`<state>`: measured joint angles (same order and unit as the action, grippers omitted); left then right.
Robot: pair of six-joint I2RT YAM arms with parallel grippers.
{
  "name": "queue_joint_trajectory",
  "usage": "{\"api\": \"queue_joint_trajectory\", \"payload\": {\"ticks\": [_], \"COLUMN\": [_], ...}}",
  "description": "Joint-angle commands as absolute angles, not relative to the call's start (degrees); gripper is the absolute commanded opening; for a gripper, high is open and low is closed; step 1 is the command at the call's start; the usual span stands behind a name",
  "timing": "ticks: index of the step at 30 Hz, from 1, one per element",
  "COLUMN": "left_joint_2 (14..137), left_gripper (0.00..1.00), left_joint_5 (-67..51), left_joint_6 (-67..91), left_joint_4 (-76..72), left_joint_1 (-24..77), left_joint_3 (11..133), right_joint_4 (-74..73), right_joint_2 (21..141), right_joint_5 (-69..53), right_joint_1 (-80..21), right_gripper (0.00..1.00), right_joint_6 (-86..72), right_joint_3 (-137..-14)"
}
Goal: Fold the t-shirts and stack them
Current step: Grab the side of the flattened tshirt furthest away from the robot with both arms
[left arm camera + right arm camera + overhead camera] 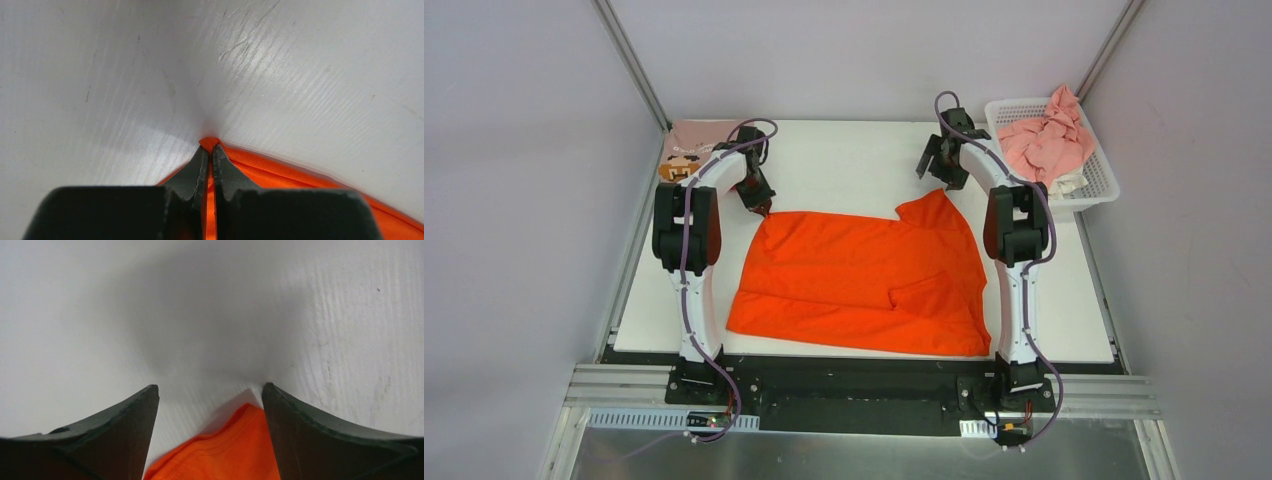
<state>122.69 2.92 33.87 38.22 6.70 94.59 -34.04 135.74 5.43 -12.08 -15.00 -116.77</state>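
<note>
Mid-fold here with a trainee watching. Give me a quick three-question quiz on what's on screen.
1. True or false: the left gripper is shut on a corner of the orange t-shirt.
2. The right gripper is: A) open, straddling another corner of that shirt; B) shut on it; C) out of sight.
3. What colour are the garments crumpled in the white lattice basket?
Key: 1 true; 2 A; 3 pink.

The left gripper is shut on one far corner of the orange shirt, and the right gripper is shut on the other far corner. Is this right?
Not quite. The right gripper is open: the right wrist view shows its fingers apart, a corner of the orange shirt between them. The left gripper is shut on its corner, as you say.
</note>
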Motion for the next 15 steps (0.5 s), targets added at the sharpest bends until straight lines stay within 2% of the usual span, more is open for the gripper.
{"api": "queue_joint_trajectory", "payload": {"ticks": [1, 5, 15], "left_joint_2": [120.6, 120.4, 120.4], "left_gripper": [0.0, 0.0, 0.0], "left_joint_5": [2.3, 2.3, 1.7], "left_joint_6": [32.3, 32.2, 32.3], "left_joint_4": [39.9, 39.8, 39.7], "left_joint_1": [6.7, 6.7, 6.7], "left_joint_3": [92.8, 92.6, 92.5], "right_joint_4": [-38.3, -39.9, -38.5], "right_joint_2": [137.1, 136.8, 132.0], "right_joint_5": [6.6, 6.5, 7.1], "right_joint_1": [-11.9, -11.9, -12.6], "right_gripper": [0.74, 0.65, 0.61], "right_joint_6": [-15.5, -15.5, -14.8], "right_joint_3": [-119.4, -118.3, -110.5]}}
